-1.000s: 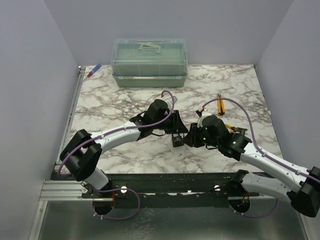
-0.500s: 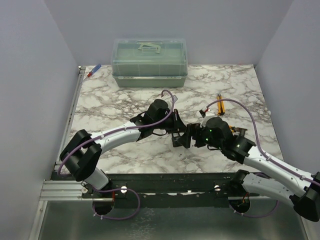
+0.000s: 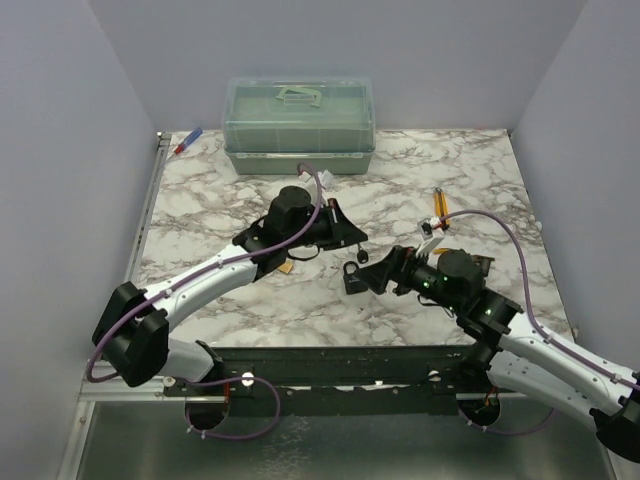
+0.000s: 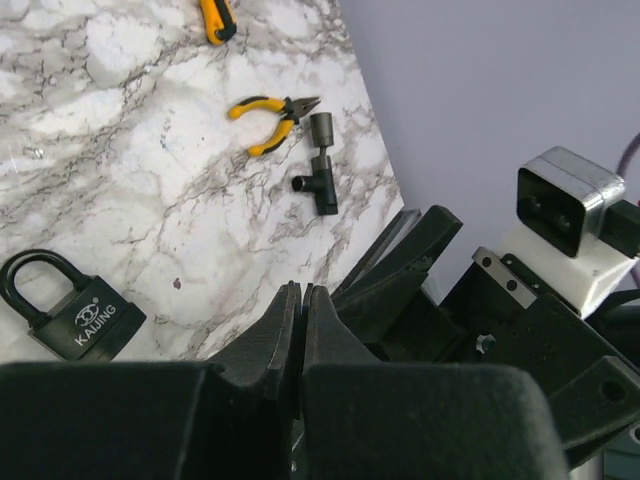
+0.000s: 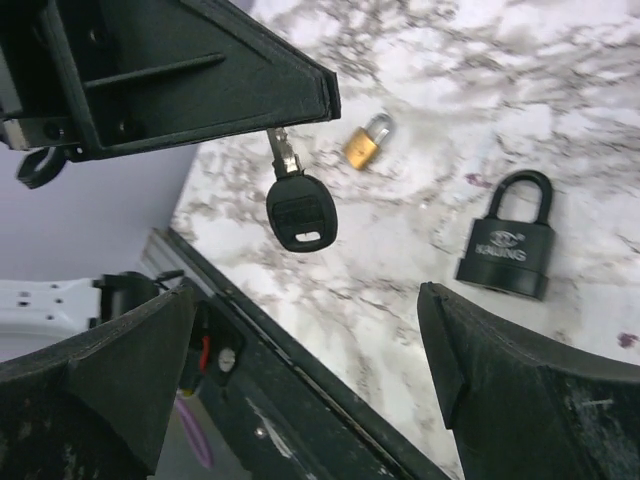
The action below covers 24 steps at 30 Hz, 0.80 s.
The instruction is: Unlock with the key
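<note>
the marble surface [image 3: 200, 200] carries a green lidded box [image 3: 300, 125] at its 12 o'clock edge, and both arms reach in toward the middle. the left gripper [image 4: 301, 292] has its fingers pressed together, and in the right wrist view they pinch the key [image 5: 300, 212] by its thin shaft, so the rounded black head hangs down in the air above the surface. the right gripper [image 5: 308, 300] has its fingers spread wide with nothing between them, and it faces the key from below. the black padlock [image 5: 508, 250] lies flat on the surface at about 4 o'clock from the key in that view, apart from both grippers, and its shackle is closed. yellow-handled pliers [image 4: 270, 118] lie toward the 3 o'clock side, away from the work. a small brass padlock [image 5: 366, 141] lies at about 1 o'clock from the key, also untouched. i judge that the task is at an early stage: the key is lifted and held, but it is not yet in the keyhole, and because the shaft is the pinched end, a new grip or a handover to the right fingers seems needed before inserting and turning.
</note>
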### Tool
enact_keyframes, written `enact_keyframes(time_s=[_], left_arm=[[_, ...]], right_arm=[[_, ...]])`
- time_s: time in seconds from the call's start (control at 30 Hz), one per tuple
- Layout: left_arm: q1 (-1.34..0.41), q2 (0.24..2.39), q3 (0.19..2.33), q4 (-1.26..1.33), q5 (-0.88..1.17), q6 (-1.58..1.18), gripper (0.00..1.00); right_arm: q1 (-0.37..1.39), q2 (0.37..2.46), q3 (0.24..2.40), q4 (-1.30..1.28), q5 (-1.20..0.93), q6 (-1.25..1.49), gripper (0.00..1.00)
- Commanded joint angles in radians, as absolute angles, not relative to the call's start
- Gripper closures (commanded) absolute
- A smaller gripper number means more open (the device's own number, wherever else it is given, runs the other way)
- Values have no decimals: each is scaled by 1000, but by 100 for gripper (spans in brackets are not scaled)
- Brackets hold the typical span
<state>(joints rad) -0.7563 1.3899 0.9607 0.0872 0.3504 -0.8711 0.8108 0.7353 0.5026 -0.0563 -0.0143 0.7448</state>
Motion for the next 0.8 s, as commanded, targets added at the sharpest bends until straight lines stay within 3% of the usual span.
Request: enact_keyframes(time_s=[0.0,0.2,0.77], left_arm=[[-734,1317,986,100,352,-874,100],[-725,1256,976,129,401,-904,100],[-724,1174,961,193,467,-981,100]], right_arm=[[818,702,475,146,-83,832,1],[818,636,380,408,-115,880,15],[818,744,454,576,-151,891,45]])
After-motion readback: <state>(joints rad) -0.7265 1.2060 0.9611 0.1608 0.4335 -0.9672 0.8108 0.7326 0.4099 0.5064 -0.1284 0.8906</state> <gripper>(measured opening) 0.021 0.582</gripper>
